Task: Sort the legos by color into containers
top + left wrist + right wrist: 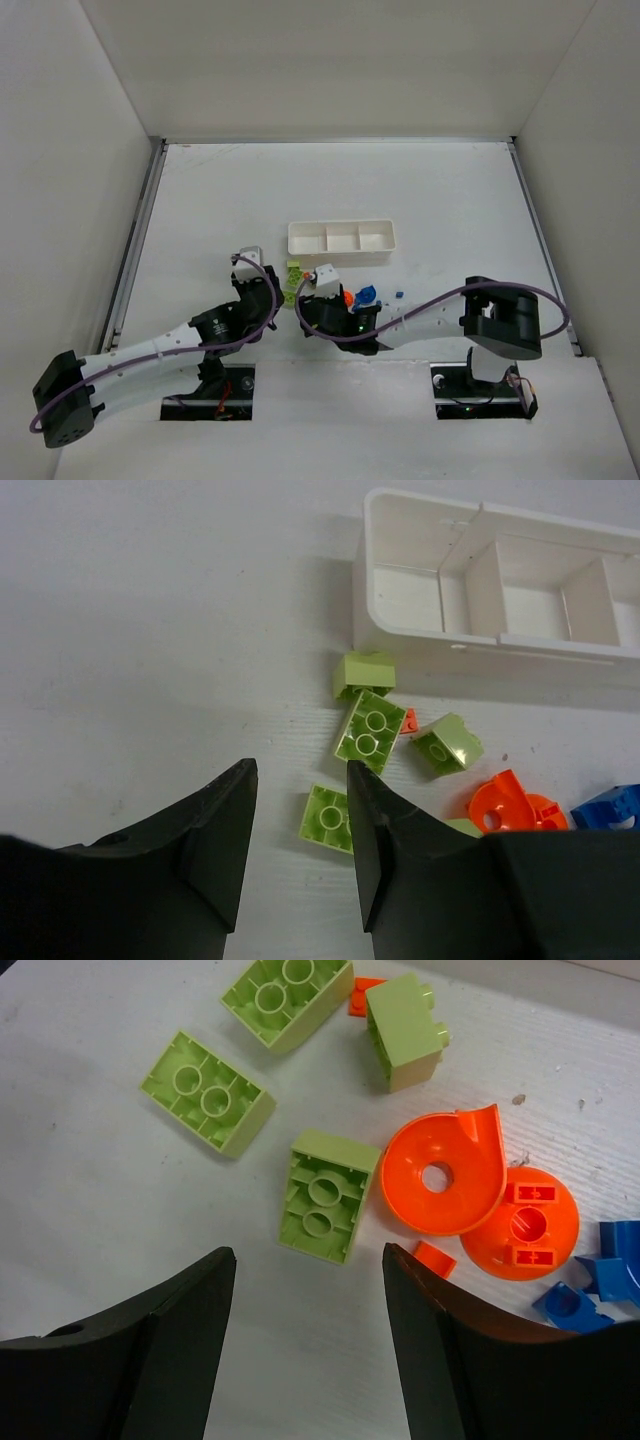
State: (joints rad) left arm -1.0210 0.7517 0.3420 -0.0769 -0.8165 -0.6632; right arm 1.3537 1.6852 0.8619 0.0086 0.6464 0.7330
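**Sorting station, listed as I see it from the remote desk**

1. Tabletop [200, 200]: white, walled on three sides. It carries everything below.
2. Two arms, reaching in from the near edge. Both bend toward the middle because all the pieces lie there.
3. Tray [340, 254]: long and white, with three square compartments side by side, set just far of the pile. I see no brick in any compartment, so I judge the sorting barely begun.
4. Left end effector [300, 780]: fingers apart and clamped on nothing. It hangs at the left edge of the green group. One green brick [326, 818] lies low in the gap, close to one finger.
5. Right end effector [307, 1252]: fingers spread wide and empty. It hangs over a green brick [325, 1195] that lies just ahead of the gap, probably so the fingers can straddle it.
6. Legos, loose on the tabletop just near of the tray:
   - Orange round pieces [440, 1175], two, overlapping.
   - Green bricks, several, mostly on the left; some lie studs down, one [405, 1030] on its side.
   - Blue pieces [600, 1280], on the right, partly hidden by a finger.
   - Small orange plate [432, 1258], at the edge of the round pieces.
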